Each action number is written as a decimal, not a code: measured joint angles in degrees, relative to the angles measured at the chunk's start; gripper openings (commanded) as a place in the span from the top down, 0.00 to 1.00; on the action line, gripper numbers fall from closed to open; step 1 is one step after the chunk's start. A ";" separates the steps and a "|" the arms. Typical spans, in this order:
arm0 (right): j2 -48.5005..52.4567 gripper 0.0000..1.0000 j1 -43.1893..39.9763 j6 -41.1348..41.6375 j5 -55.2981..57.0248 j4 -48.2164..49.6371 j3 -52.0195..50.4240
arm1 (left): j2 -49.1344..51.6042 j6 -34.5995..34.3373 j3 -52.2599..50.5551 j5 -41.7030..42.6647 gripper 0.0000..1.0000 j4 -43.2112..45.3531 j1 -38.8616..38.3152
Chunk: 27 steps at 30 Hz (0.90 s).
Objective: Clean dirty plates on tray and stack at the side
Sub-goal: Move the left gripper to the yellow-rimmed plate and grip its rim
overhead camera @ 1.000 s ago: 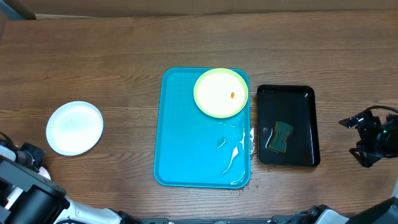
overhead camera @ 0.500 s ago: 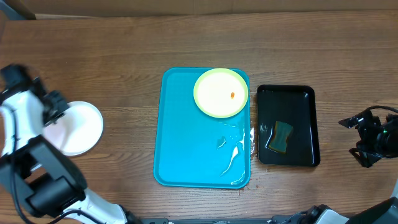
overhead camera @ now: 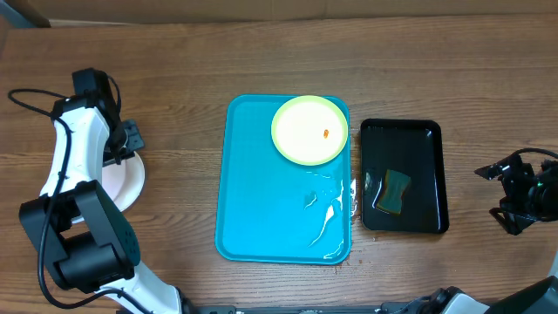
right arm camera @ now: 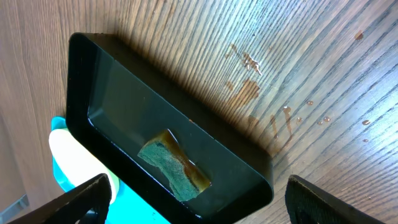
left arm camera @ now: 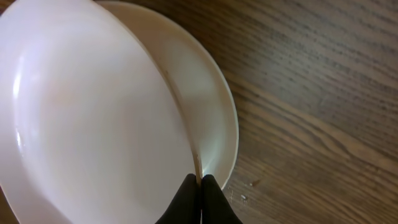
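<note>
The left claw (left arm camera: 199, 185) is pinching the rim of a white plate (left arm camera: 93, 124), closed on it, over a second white plate (left arm camera: 214, 106) lying on the tabletop (left arm camera: 323, 93), well left of the blue tray (overhead camera: 261, 201). A yellow-green plate (overhead camera: 309, 131) with an orange smear (overhead camera: 326, 133) is sitting in the tray's far right corner. The right claw (overhead camera: 490, 192) is hanging wide open, gripping nothing, beside the black tray (overhead camera: 423, 174).

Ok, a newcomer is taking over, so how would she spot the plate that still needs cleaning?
Find the large turquoise-blue rectangular plastic tray in the middle of the wooden table. In its far right corner lies a round pale yellow-green plate. Unlike the white plates off to the left, it bears a small orange smear.
</note>
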 measured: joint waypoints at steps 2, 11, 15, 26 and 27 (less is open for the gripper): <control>0.00 0.09 0.00 -0.02 0.00 -0.02 0.00 | 0.00 -0.20 0.00 0.33 0.67 -1.09 -0.39; 0.00 0.10 0.00 -0.04 0.00 -0.42 0.00 | -0.26 -0.09 3.58 2.97 0.55 -7.87 -1.05; 0.00 0.10 0.00 -0.11 -0.02 -0.42 0.00 | -0.92 2.89 11.93 13.22 0.57 -11.52 -2.54; 0.00 0.14 6.12 -5.57 -0.76 -1.53 0.00 | -1.55 2.91 8.66 21.75 0.43 3.80 -31.30; 0.00 0.14 7.39 -6.21 -0.83 -1.75 0.00 | -0.98 1.84 7.72 21.35 0.43 5.60 -33.35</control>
